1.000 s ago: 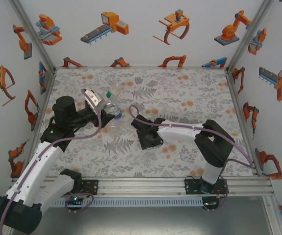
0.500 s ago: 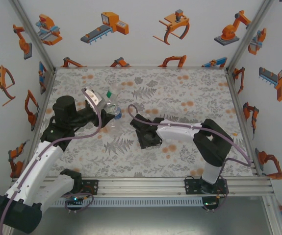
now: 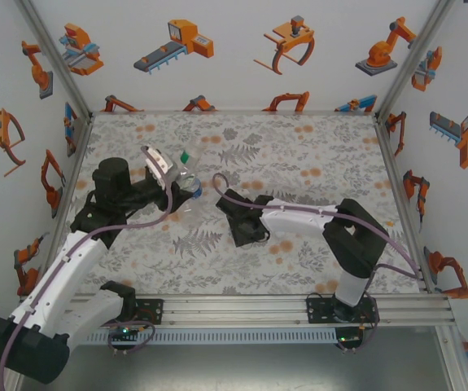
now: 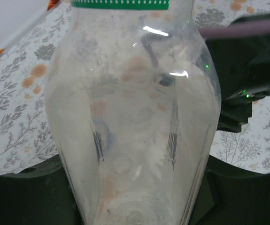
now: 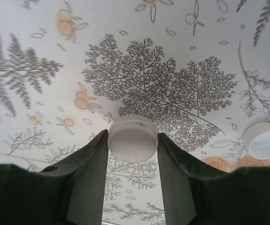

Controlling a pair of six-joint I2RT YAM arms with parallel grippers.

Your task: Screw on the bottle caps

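Floral-print tabletop (image 3: 315, 155) with bottle caps (image 5: 265, 139), robot-print walls (image 3: 234, 73)

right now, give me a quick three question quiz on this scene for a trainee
1. True or false: the left end effector holds a clear bottle with a green band.
2. What sits between the right end effector's fingers? A a white cap; B a blue label; C nothing.
3. How many white caps appear in the right wrist view?
Key: 1 true; 2 A; 3 two, counting the loose cap.
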